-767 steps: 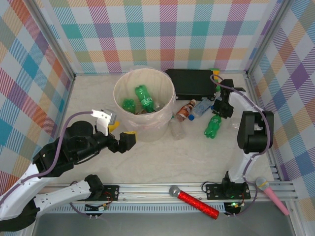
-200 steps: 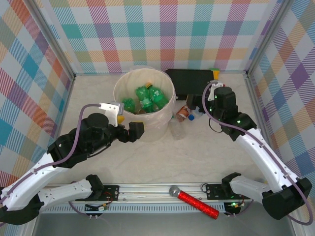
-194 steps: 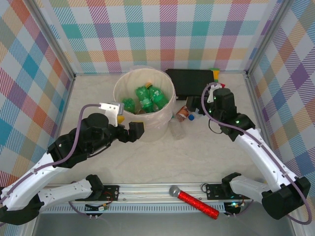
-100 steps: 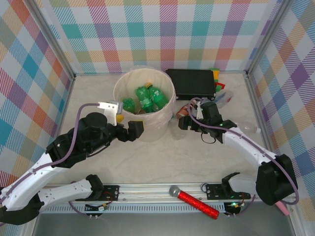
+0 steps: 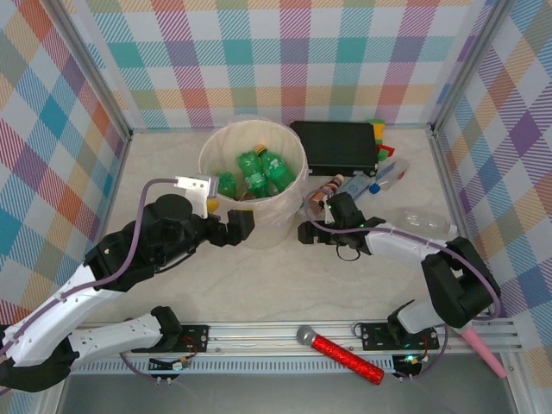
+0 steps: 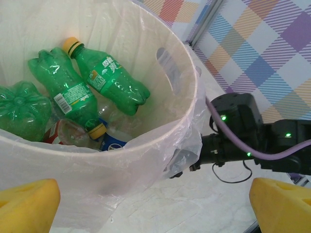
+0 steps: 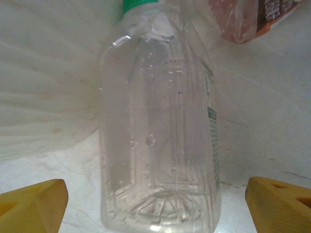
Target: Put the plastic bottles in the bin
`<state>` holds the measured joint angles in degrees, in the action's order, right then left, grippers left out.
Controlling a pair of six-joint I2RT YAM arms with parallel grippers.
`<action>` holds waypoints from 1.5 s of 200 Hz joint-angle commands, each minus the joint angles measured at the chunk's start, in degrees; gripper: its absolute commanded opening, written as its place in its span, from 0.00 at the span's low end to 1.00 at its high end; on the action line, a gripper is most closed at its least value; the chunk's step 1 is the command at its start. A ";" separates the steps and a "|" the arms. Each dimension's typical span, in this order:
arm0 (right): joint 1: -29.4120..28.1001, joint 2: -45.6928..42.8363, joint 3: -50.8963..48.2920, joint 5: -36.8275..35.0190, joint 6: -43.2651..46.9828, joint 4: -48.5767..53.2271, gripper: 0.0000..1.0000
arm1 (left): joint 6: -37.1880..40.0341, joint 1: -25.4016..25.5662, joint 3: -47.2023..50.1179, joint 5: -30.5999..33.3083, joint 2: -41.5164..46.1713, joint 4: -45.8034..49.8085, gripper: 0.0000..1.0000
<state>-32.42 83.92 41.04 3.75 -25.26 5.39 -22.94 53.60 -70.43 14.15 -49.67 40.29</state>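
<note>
Clear bottle (image 7: pixel 158 121) is sitting lengthwise between the right gripper's (image 7: pixel 155 206) wide jaws, green cap (image 7: pixel 138 5) pointing away toward the bin (image 7: pixel 43 97). Left gripper's (image 6: pixel 154 206) jaws are gaping too.

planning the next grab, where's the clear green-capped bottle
Centre of the right wrist view: the clear bottle lies right of the bin, straight ahead of the open right gripper.

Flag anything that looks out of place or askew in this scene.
Two microphones lie off the work surface, on the front rail: a red glittery microphone near its middle and a pink microphone at its right end. A clear bottle lies on its side toward the right, apart from the others.
</note>
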 commanded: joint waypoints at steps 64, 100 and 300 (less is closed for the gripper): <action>-1.31 7.30 2.93 -5.35 1.31 -3.42 0.84 | 0.09 0.45 -2.08 1.38 0.19 0.14 1.00; -2.53 7.54 3.68 -8.08 3.68 -3.70 0.84 | 0.16 0.45 -2.45 1.33 -0.29 0.14 1.00; -4.49 -44.35 1.30 -23.87 6.90 17.85 0.61 | -2.02 0.46 -2.78 12.55 0.07 0.40 1.00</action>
<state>-36.77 41.39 37.32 -17.50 -20.78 19.44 -23.33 53.60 -71.31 19.05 -51.53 40.38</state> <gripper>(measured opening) 0.621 0.996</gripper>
